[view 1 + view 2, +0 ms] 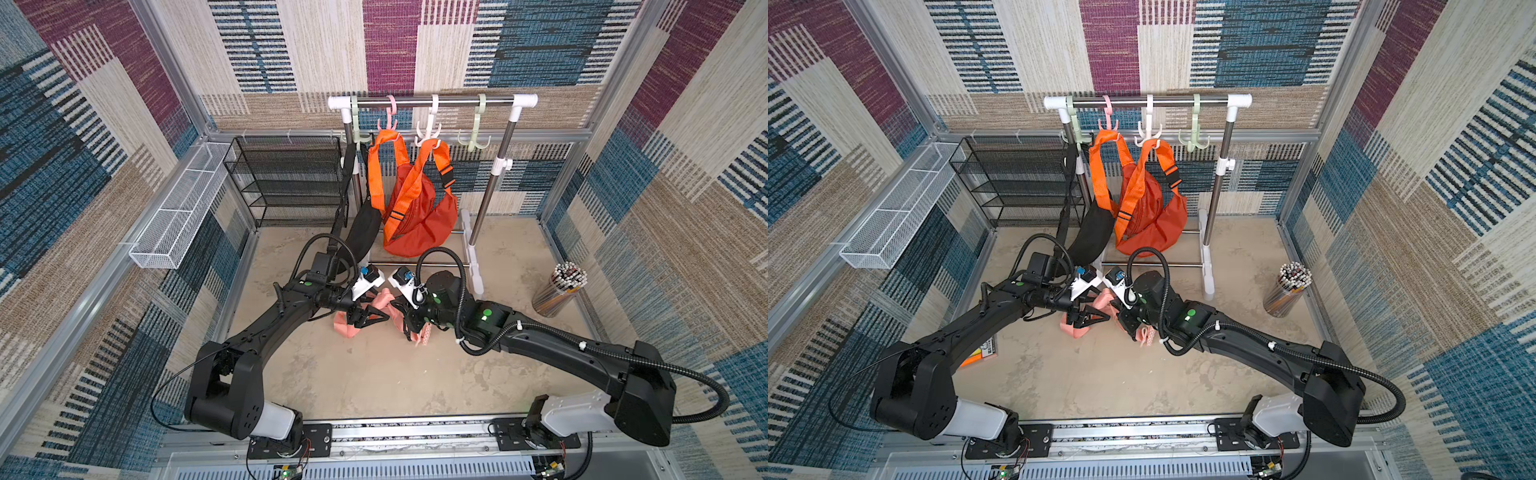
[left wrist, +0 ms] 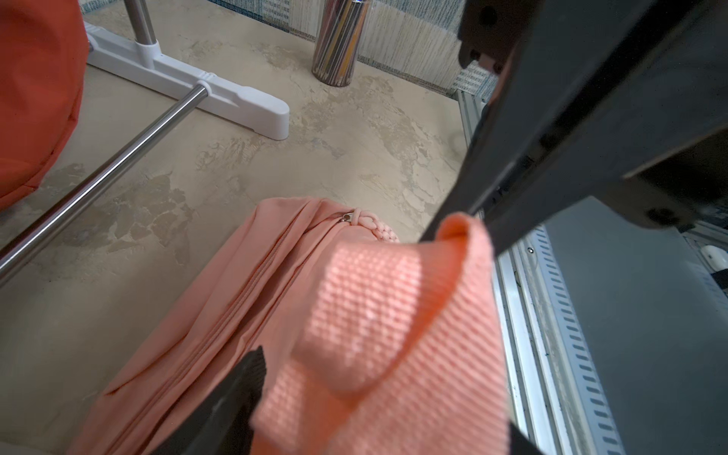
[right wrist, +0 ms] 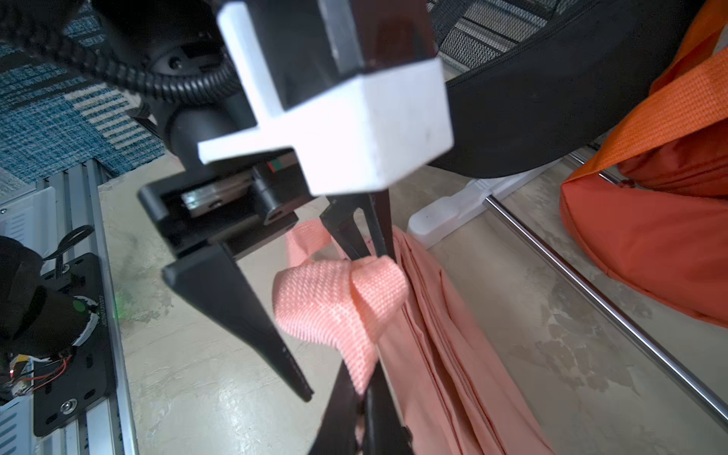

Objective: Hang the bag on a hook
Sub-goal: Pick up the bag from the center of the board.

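Seen from above, a salmon-pink bag (image 1: 344, 326) lies crumpled on the beige bench (image 1: 374, 374). It sits near the middle, just in front of a clothes rail (image 1: 457, 99) at the far side. Two black robot arms reach in from the near edge and meet over it.

The left claw (image 1: 370, 320) is released. In the right wrist view its jaws stand apart, with a fold of the bag's woven strap (image 3: 327, 299) between its fingers (image 3: 236, 315). One finger touches the top of the fold. The right claw (image 3: 362, 394) is clenched on the same strap, just beside that fold, and holds it up off the bench. The bag's body trails down onto the bench, its zip showing in the left wrist view.

On the rail, an orange sling bag (image 1: 415, 208) hangs from a pink hook (image 1: 389, 118) and a white hook (image 1: 430, 129). A black bag (image 1: 365, 224) hangs at the rail's left end. A green hook (image 1: 475, 139) hangs to the right of the white one.

A black mesh shelf (image 1: 286, 178) stands at the far left. A tub of pencils (image 1: 559, 291) stands at the right.
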`<state>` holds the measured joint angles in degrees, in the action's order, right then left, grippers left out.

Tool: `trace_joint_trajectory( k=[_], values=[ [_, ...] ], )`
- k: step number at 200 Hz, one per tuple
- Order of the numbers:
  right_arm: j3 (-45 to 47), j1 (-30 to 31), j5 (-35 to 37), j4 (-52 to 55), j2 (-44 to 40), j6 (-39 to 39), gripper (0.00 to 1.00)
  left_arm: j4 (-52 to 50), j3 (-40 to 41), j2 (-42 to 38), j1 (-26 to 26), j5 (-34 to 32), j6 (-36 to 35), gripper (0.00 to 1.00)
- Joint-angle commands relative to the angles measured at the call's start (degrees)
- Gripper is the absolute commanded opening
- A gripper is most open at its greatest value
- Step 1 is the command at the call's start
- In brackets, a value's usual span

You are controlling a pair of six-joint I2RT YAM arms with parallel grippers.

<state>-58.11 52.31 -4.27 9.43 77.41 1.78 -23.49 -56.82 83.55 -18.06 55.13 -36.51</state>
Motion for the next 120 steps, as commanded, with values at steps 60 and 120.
trace_joint_trajectory(
  k=[60,120],
  values=[
    [4.18,0.07,-1.60,-4.99,-0.85,-2.77,0.00,8.59,-1.63,-4.30,-0.92,-11.44,4.67,0.00],
    [10.15,0.04,-3.08,-13.10,-0.79,-8.85,0.52,11.40,-2.33,-7.65,-1.04,-12.87,8.84,0.00]
  ],
)
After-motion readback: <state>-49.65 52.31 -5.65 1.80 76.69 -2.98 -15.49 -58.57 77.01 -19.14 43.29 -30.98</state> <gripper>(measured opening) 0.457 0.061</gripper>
